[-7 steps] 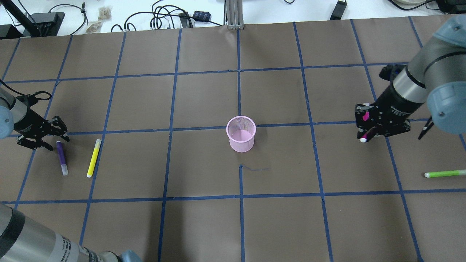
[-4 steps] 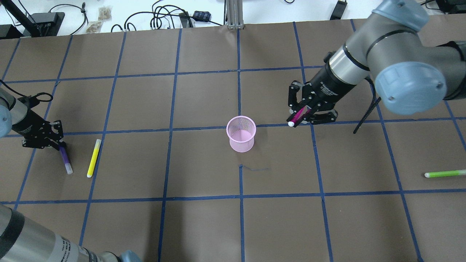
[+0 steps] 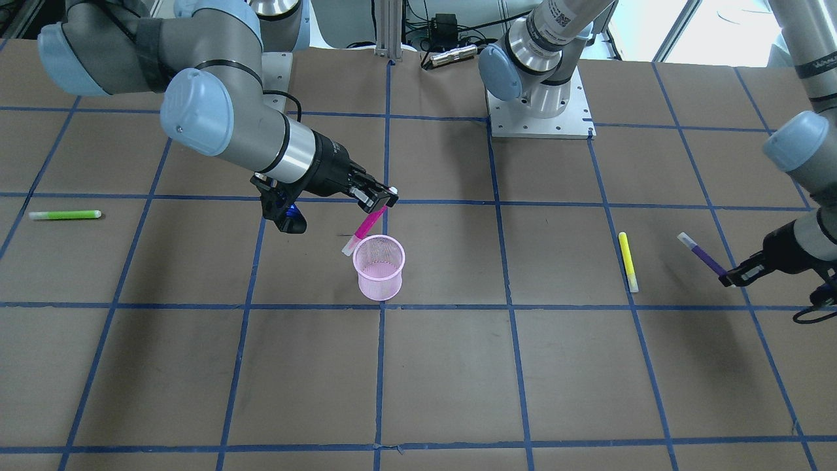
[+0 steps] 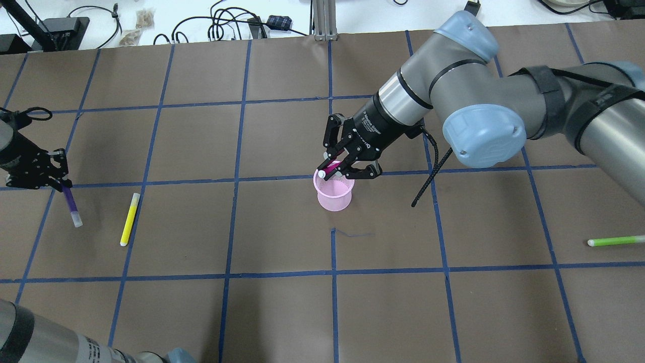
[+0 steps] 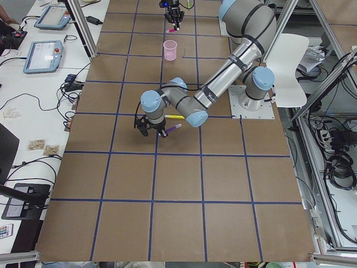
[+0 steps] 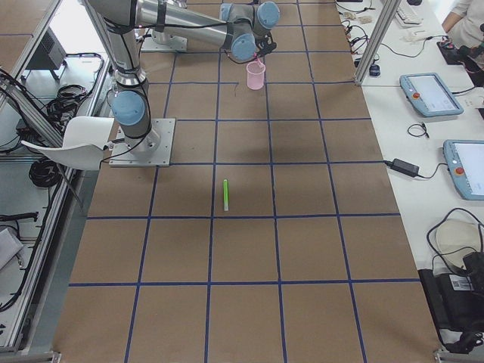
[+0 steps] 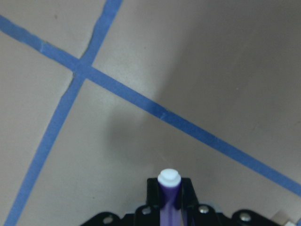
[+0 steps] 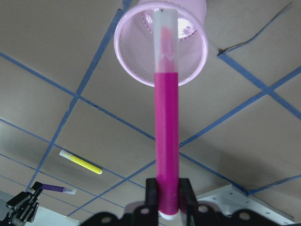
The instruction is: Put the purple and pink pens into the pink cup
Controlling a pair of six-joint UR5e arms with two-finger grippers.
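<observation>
Pens are what this job is about, and 1 of them is right at the pink cup (image 4: 333, 199), which stands upright near the middle of the table (image 4: 282, 312). The right end effector (image 4: 335, 165) hangs just above the cup, on its far side, and is clenched on the pink pen (image 3: 365, 229). It grips the pen at the top end. The pen slants down toward the cup, and its white tip sits just over the cup's rim. The tip is not inside the cup yet. From the right wrist camera the pen lines up with the cup's open mouth. The purple pen (image 4: 70, 201) is well apart from the cup, far out on the cup's left side. The left end effector (image 4: 61, 180) is clenched on 1 end of it, and the pen slants with its white tip pointing away from the end effector. That tip does not touch the table. A yellow pen (image 4: 129, 219) lies flat on the table between the cup and the purple pen, nearer to the purple pen. A green pen (image 4: 615, 240) lies flat far out on the cup's right side.
</observation>
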